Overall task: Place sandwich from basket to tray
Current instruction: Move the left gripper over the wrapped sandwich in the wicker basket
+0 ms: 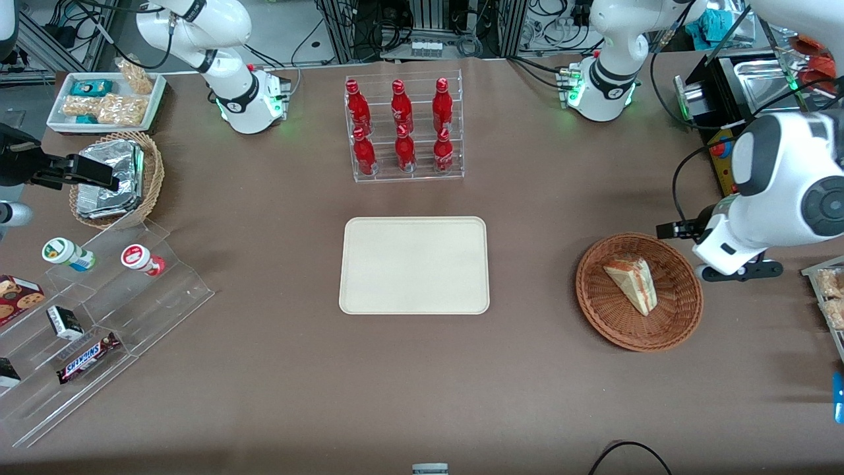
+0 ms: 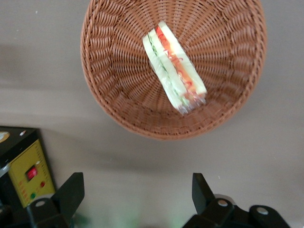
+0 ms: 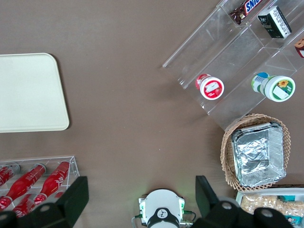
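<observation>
- Sandwich (image 1: 633, 282): lies on its side in the basket (image 1: 597, 300), filling edge showing, untouched.
- Tray (image 1: 414, 264): bare, well apart from the basket, toward the table's middle.
- Gripper (image 2: 137, 199): released, fingers spread wide, hanging above the table just beside the basket's rim, holding nothing.
- Risk: the wedge looks soft and possibly film-wrapped; a hard squeeze could crush it, and an off-centre grasp could let it slip or drag the light basket along.
</observation>
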Robot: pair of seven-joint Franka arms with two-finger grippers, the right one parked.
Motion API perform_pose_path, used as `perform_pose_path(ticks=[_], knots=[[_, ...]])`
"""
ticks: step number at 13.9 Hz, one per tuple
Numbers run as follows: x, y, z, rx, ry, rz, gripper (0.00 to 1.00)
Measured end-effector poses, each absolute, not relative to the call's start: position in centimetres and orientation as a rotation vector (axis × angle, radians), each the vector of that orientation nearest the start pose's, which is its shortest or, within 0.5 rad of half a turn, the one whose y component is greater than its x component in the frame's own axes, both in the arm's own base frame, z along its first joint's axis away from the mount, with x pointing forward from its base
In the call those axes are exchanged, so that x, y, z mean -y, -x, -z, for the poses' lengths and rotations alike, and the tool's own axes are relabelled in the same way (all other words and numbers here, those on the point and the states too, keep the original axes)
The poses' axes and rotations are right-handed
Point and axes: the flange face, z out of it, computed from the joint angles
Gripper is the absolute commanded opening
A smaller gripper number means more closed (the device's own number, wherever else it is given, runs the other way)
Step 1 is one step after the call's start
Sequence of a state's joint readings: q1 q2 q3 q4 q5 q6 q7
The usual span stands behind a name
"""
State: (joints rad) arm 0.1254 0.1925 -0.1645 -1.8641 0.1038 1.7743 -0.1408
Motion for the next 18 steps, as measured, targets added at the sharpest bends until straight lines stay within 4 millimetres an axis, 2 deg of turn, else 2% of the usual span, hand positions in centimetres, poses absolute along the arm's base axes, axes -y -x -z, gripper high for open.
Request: perform_pose_path(ticks=[2, 5, 9, 14, 18], knots=[[0.2, -56.7, -37.1, 0.127, 3.030, -0.358, 1.00], [0.0, -55.6, -34.9, 0.248, 3.030, -0.275, 1.00], [1.1, -55.0, -33.7, 0.490, 3.006, -0.183, 1.00], [1.6, -53.9, -30.7, 0.521, 3.025, -0.103, 1.00], [1.7, -54.0, -30.7, 0.543, 3.023, -0.093, 1.00]])
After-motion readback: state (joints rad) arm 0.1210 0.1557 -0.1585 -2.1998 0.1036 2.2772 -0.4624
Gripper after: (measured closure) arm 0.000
